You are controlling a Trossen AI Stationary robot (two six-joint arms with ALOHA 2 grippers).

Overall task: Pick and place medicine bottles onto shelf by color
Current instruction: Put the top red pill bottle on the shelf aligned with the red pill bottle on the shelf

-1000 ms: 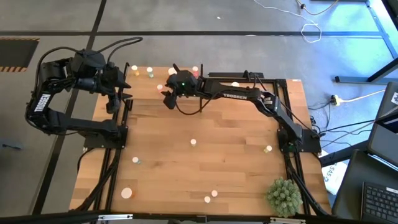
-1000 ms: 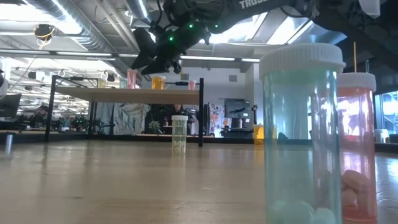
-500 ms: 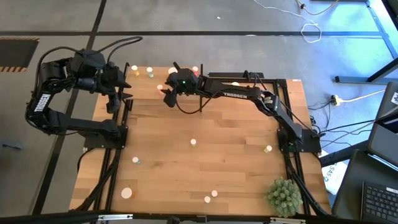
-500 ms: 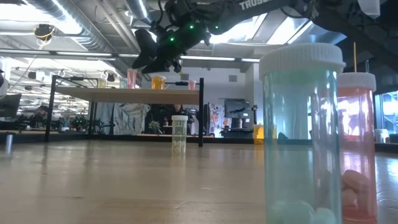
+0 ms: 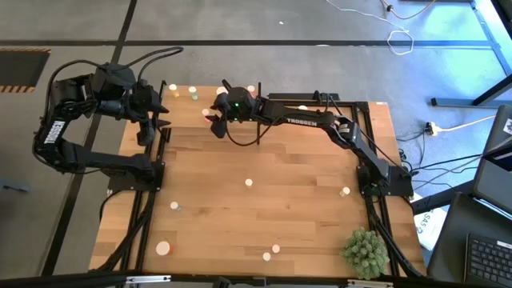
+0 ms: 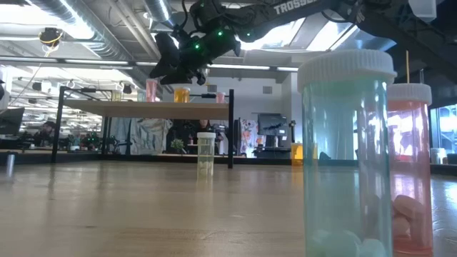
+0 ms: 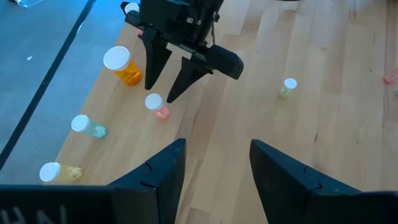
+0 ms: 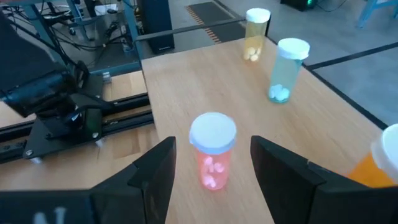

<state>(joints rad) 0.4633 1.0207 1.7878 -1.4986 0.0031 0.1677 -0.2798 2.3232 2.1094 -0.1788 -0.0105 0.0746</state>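
Grey floor surrounds the wooden table [image 5: 264, 208], which fills the middle of the high view. From above, the right gripper [image 5: 214, 122] reaches to the upper centre of the frame over the shelf [image 5: 200, 104], and the left gripper [image 5: 156, 116] hangs at the upper left beside the table's edge. Loose medicine bottles show there only as small caps: one near the middle [image 5: 249, 182], others toward the lower left [image 5: 163, 248] and lower centre [image 5: 271, 252], with a spiky green plant [image 5: 366, 251] at the lower right.

Only the low view shows the shelf [image 6: 143, 107] as a raised platform on black posts, bottles standing on top, a pale yellow-green bottle [image 6: 206, 153] on the table in front of it, and a large pale green bottle [image 6: 346, 153] and a reddish bottle [image 6: 408, 168] close at the right.

Colours on the shelf come clear in the wrist views. The right wrist view shows its own fingers [image 8: 152, 174] spread apart, empty, with a reddish bottle [image 8: 212, 158] standing between and beyond them, and a pale green bottle [image 8: 285, 70] and yellowish bottle [image 8: 255, 34] farther back. The left wrist view shows its own fingers [image 7: 165, 171] apart, holding nothing, and, in the upper left, the right gripper [image 7: 166, 84] just short of that reddish bottle [image 7: 157, 106], next to an orange bottle [image 7: 124, 66].
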